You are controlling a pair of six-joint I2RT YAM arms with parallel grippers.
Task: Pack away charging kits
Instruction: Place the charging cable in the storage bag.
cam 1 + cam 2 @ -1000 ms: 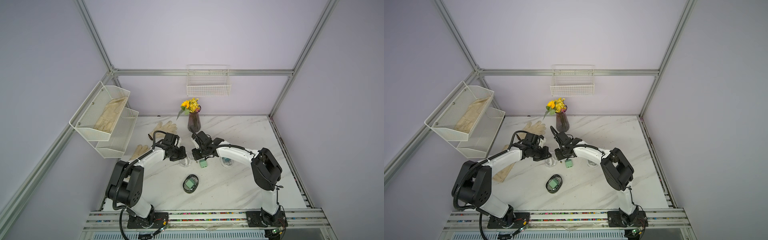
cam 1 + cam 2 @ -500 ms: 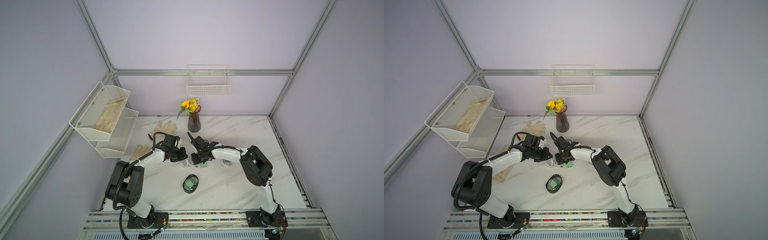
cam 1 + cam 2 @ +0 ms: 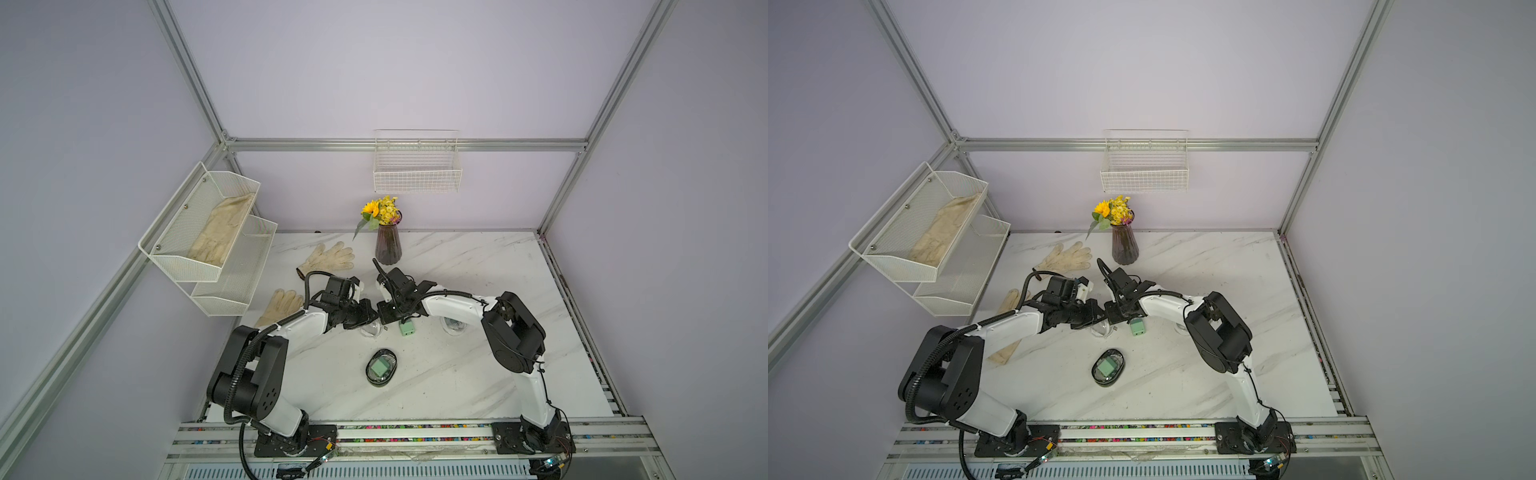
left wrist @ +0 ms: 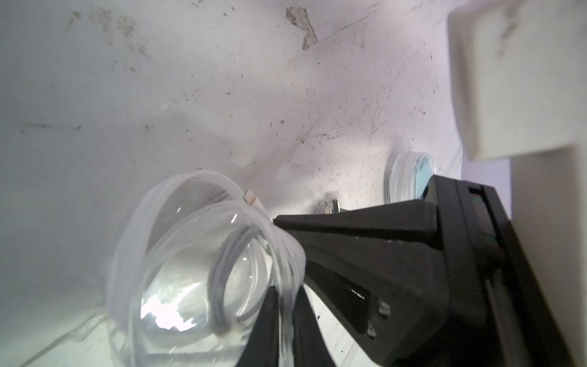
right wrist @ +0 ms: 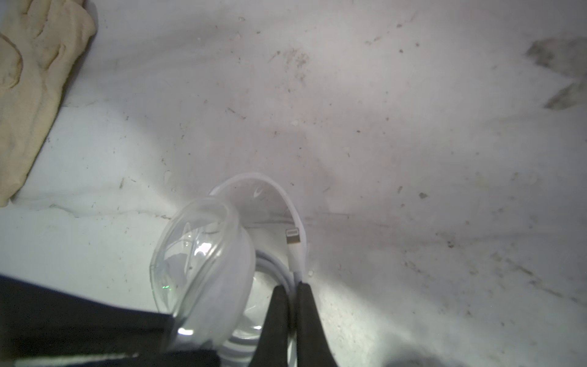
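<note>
A clear oval plastic case (image 5: 203, 254) is sitting open on the white marble bench (image 3: 457, 382), holding a coiled thin white cable (image 5: 279, 270). The left gripper (image 4: 286, 295) is pinching its lid narrowly, and the right gripper (image 5: 291, 289) is pinching the cable just behind its plug. A mint green square plug adapter (image 3: 407, 328) is lying just beside it, while a dark-rimmed oval case (image 3: 367, 370) is enclosing a second mint green adapter (image 3: 380, 368). Cream fabric gloves (image 3: 328, 257) are lying toward the lilac walls (image 3: 415, 62).
</note>
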